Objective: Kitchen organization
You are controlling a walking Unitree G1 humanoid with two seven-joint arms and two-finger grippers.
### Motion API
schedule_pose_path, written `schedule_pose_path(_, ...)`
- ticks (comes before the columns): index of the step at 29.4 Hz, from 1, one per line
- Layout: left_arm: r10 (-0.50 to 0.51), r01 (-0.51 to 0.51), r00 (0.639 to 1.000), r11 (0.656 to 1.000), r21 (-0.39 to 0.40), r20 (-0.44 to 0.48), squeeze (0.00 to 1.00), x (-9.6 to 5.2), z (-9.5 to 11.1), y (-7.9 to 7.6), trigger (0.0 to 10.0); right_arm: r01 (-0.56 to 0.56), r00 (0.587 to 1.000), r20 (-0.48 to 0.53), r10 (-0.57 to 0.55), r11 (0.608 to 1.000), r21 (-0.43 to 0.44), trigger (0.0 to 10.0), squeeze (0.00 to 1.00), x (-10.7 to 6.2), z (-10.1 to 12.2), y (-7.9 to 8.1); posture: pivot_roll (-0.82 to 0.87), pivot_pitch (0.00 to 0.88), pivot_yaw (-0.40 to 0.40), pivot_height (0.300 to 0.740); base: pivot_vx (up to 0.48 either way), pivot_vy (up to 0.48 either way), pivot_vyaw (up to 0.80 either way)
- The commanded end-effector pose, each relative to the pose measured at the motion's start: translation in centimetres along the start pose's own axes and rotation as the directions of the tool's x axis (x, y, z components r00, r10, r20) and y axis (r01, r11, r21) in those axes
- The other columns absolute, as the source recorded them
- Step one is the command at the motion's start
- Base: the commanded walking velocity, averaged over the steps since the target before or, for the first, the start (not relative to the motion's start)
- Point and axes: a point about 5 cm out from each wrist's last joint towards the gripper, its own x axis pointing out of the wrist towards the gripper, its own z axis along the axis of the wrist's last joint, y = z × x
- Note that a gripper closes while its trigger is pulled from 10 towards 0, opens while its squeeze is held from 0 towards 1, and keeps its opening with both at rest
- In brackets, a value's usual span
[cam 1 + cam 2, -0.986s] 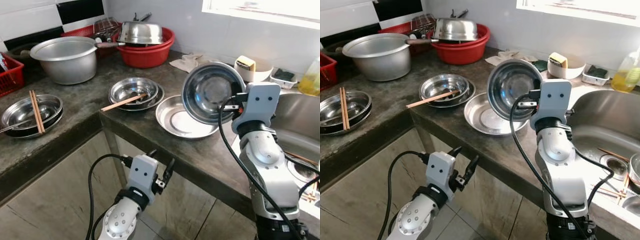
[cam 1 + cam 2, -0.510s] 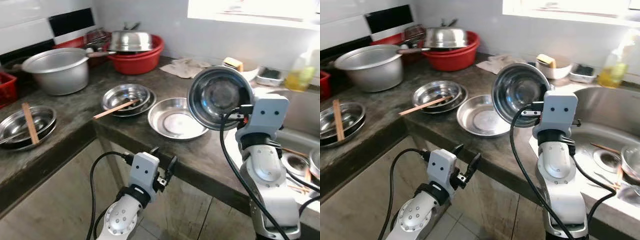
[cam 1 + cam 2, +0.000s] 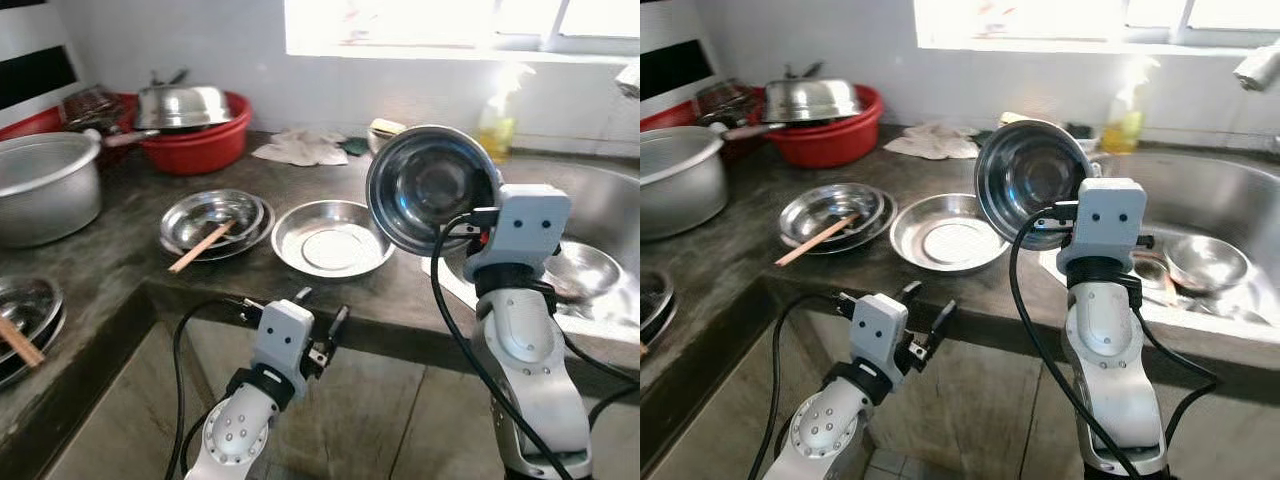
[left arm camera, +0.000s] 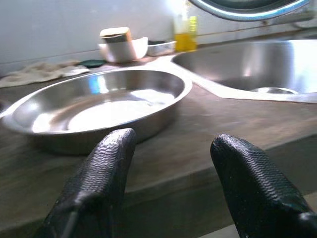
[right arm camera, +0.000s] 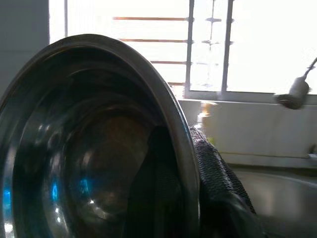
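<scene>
a big grey pot (image 3: 40,195) sits far left on the dark worktop (image 3: 110,270). behind it, a red tub (image 3: 200,140) holds a shiny lid (image 3: 182,105). next comes a stack of steel plates (image 3: 212,220) with a wooden chopstick (image 3: 202,246) lying on it. just to the right of the stack is a wide steel dish (image 3: 332,238), sitting flat and near the front edge of the worktop.

the left gripper (image 3: 318,325) hangs low in front of the worktop edge, near the dish. its jaws are wide apart and hold nothing. in the left wrist view the two black fingers (image 4: 99,183) point at the dish from about level with the worktop.

a white cloth (image 3: 298,148) lies far back by the wall.

the right gripper (image 3: 478,218) is up high, over the right end of the worktop. its jaws pinch the rim of a steel bowl (image 3: 430,188). the bowl is tipped up on its side, with its open side facing us. one finger (image 5: 218,178) is behind the rim and one is inside.

to the right is the sink (image 3: 590,250), with another small bowl (image 3: 582,270) down in it. a yellow soap bottle (image 3: 497,120) stands behind the sink, by the window.
</scene>
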Motion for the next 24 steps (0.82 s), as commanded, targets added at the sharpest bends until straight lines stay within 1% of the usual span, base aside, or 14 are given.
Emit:
schedule_pose_path(1, 0.002, -0.002, 1.0, 1.0, -0.013, 0.004, 0.0, 0.3, 0.1, -0.1, 10.0, 0.019, 0.999, 0.04, -0.019, 1.0, -0.01, 10.0, 0.0, 0.2, 0.7, -0.4, -0.05, 0.024, 0.021, 0.74, 0.0, 0.0, -0.79)
schedule_pose_path(3, 0.008, -0.008, 1.0, 1.0, -0.012, 0.004, 0.0, 0.4, 0.1, 0.0, 10.0, 0.02, 0.999, 0.044, -0.019, 1.0, -0.014, 10.0, 0.0, 0.3, 0.7, -0.4, -0.05, 0.024, 0.021, 0.74, 0.0, 0.0, -0.7)
schedule_pose_path(10, 0.003, -0.003, 1.0, 1.0, 0.005, 0.015, 0.0, 0.2, 0.2, 0.0, 10.0, 0.009, 0.998, 0.058, -0.009, 1.0, -0.006, 10.0, 0.0, 0.6, 1.0, -0.2, -0.05, 0.024, 0.017, 0.74, 0.0, 0.0, 0.0)
schedule_pose_path(11, 0.01, -0.011, 1.0, 1.0, 0.021, 0.022, 0.0, 0.3, 0.3, 0.1, 10.0, 0.005, 0.998, 0.064, -0.005, 1.0, -0.008, 10.0, 0.0, 0.8, 1.1, -0.2, -0.05, 0.024, 0.017, 0.74, 0.0, -0.36, 0.0)
schedule_pose_path(15, 0.01, -0.01, 1.0, 1.0, 0.027, 0.021, 0.0, 0.3, 0.3, 0.1, 10.0, 0.004, 0.997, 0.079, -0.003, 1.0, -0.01, 10.0, 0.0, 1.2, 1.4, -0.3, -0.05, 0.023, 0.016, 0.74, 0.0, -0.43, 0.0)
schedule_pose_path(19, 0.001, -0.001, 1.0, 1.0, 0.029, 0.019, 0.0, 0.3, 0.2, 0.0, 10.0, 0.014, 0.994, 0.105, -0.011, 1.0, -0.019, 10.0, 0.0, 2.0, 2.0, -0.8, -0.05, 0.023, 0.017, 0.74, 0.0, -0.456, 0.0)
schedule_pose_path(24, 0.0, 0.0, 1.0, 1.0, 0.029, 0.015, 0.0, 0.3, 0.0, 0.0, 10.0, 0.018, 0.994, 0.11, -0.015, 1.0, -0.02, 10.0, 0.0, 2.3, 2.1, -1.1, -0.05, 0.022, 0.018, 0.74, 0.0, -0.458, 0.0)
